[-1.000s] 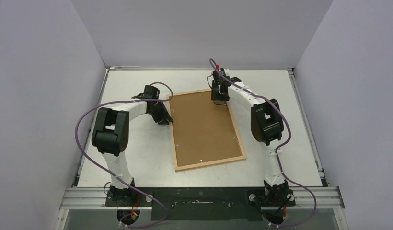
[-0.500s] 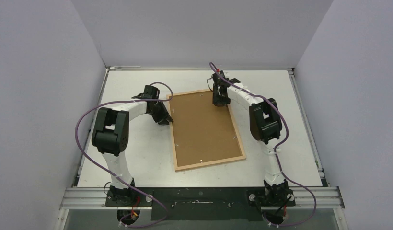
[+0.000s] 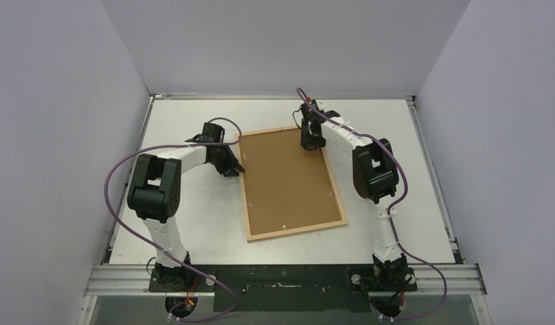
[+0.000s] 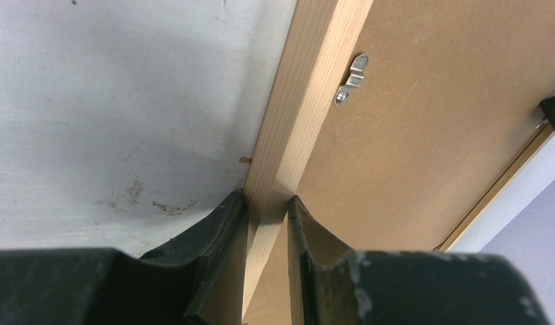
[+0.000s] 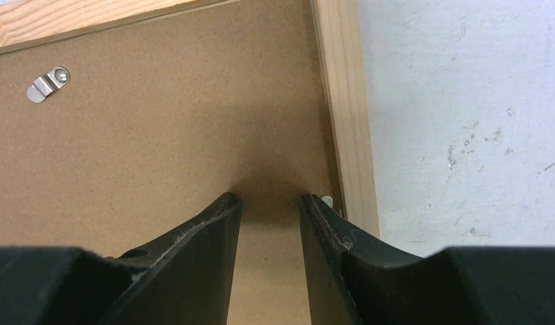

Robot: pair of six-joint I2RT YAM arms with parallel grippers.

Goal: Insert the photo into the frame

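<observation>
The light-wood frame (image 3: 296, 232) lies face down on the table with the brown backing board (image 3: 288, 179) set in it. The photo is not in view. My left gripper (image 3: 237, 168) is shut on the frame's left rail (image 4: 308, 88), one finger on each side; it shows in the left wrist view (image 4: 268, 200). My right gripper (image 3: 311, 144) stands over the board's far right corner. Its jaws are a little apart and empty, tips down at the board (image 5: 160, 135) beside the right rail (image 5: 346, 101); it shows in the right wrist view (image 5: 270, 198).
Small metal turn clips sit on the board near the rails: one (image 4: 350, 80) ahead of my left gripper, one (image 5: 48, 83) at the far edge, one (image 5: 327, 200) by my right finger. White table (image 3: 193, 217) with side walls all round.
My right gripper has shifted slightly towards the right rail and lower onto the board. My left arm has barely moved and keeps its hold on the rail.
</observation>
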